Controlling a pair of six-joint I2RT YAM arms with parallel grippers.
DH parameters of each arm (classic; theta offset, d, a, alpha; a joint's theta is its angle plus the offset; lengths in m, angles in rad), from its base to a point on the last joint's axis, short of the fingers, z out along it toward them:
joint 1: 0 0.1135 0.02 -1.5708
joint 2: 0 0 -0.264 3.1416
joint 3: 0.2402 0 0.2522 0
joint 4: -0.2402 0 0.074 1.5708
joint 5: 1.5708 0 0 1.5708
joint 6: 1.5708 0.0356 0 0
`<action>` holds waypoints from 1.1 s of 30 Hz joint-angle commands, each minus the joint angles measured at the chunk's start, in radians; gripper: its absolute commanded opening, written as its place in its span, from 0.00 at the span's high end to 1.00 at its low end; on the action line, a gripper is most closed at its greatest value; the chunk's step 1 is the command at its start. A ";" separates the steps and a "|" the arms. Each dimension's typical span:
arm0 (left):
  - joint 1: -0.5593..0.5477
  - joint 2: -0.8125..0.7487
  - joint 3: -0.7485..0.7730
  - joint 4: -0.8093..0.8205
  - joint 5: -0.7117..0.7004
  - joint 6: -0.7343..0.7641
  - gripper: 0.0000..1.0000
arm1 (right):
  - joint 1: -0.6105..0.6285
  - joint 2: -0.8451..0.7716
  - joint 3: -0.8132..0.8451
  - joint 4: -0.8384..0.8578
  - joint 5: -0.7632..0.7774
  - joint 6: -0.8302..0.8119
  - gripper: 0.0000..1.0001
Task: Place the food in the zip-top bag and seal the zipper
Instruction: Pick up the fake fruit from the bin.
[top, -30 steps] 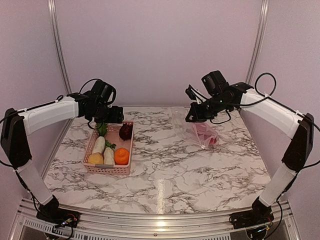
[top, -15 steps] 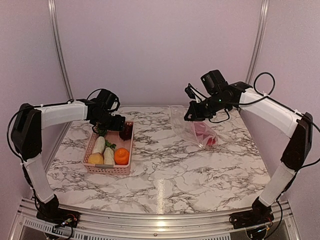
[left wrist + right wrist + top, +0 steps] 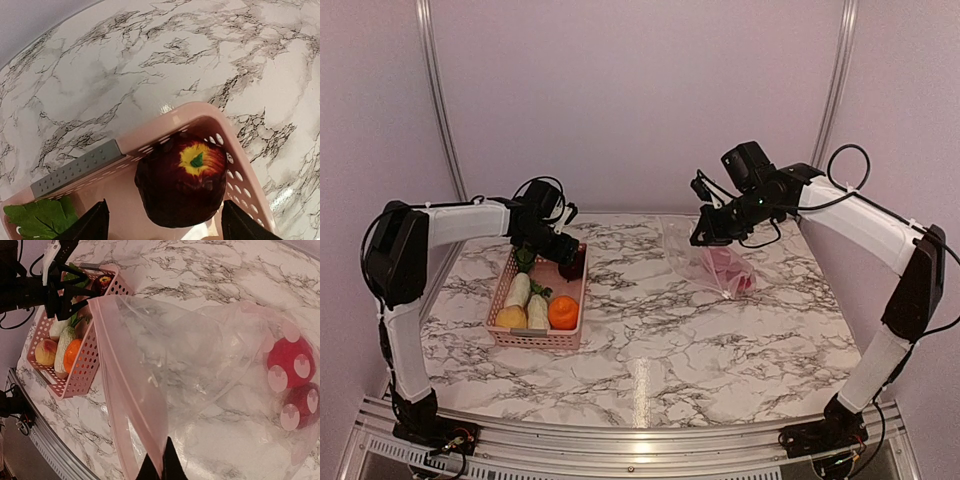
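Note:
My left gripper is open, its fingers either side of the dark brown piece in the far right corner of the pink basket. The basket also holds white radishes, a yellow fruit and an orange. My right gripper is shut on the mouth edge of the zip-top bag, holding it lifted and open. Two red pieces lie inside the bag. The zipper runs along the pinkish mouth edge.
The marble table is ringed by a metal frame rail at the near edge. Purple walls stand behind and to the sides. A green leaf lies in the basket left of the brown piece.
My left gripper has moved right and down over the basket's far right corner to the dark brown piece. My right gripper has held the bag almost still.

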 commanded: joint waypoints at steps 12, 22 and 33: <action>0.017 0.090 0.065 -0.042 0.193 0.095 0.23 | 0.001 0.022 0.062 -0.048 0.014 0.027 1.00; 0.020 0.098 0.071 -0.044 0.178 0.062 0.34 | 0.003 0.039 0.096 -0.068 0.000 0.027 1.00; 0.019 -0.085 -0.058 -0.062 0.160 -0.013 0.47 | 0.004 0.014 0.063 -0.060 0.004 0.010 1.00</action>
